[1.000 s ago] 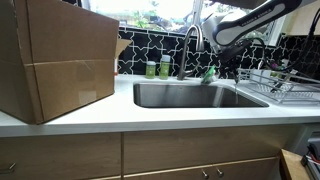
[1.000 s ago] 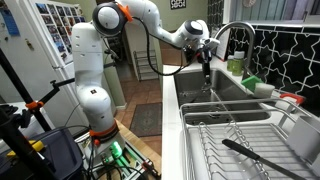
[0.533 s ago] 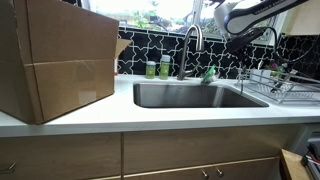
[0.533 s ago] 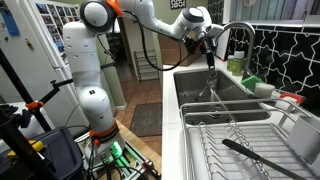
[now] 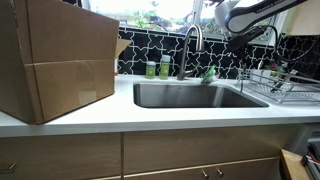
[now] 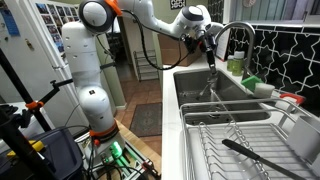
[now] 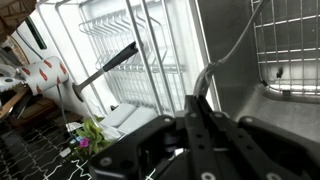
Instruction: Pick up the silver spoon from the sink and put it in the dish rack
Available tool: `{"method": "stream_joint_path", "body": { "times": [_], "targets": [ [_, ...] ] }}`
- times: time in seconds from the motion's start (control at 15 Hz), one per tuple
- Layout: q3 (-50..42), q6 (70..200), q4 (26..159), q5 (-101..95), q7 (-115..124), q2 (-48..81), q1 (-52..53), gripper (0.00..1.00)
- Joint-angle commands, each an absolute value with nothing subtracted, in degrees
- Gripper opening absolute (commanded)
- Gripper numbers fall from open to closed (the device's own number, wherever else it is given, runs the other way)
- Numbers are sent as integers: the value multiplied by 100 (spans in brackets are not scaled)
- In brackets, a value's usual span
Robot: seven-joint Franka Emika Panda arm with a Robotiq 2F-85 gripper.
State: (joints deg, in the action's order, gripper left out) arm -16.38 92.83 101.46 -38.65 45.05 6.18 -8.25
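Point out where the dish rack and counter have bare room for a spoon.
Dish rack: open wires beside the black utensil. Counter: bare strip before the sink, bordered by the cardboard box. Crowded behind the sink: faucet, bottles.

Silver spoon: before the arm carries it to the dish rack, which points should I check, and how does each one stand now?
1. Grip: the gripper is shut on the silver spoon, which hangs down from it: ok.
2. Spoon lifted out of the sink: it hangs above the basin: ok.
3. Clearance from the faucet: it curves close beside the gripper, and the gap cannot be judged: cannot tell.
4. Gripper over the dish rack: it is above the sink, not the rack: not ok.
5. Room in the rack: a black utensil lies in it, with open bars beside it: ok.
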Motion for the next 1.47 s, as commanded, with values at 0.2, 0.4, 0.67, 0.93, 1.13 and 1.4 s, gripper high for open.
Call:
{"method": "stream_joint_path", "body": {
  "times": [0.2, 0.4, 0.67, 0.93, 1.13, 1.4],
  "targets": [
    [-1626, 9687, 10199, -4932, 4841, -278, -1180, 5],
    [-1705, 10146, 10087, -5207, 5046, -464, -1426, 5],
    [-1828, 10418, 9859, -5030, 5209, -334, -1690, 5],
    [-1779, 10330, 9878, -5074, 5096, -372, -1702, 5],
    [-1808, 10301, 9749, -5010, 5079, -261, -1730, 5],
    [-2010, 10314, 9465, -4920, 4808, -140, -1926, 5]
  ]
}}
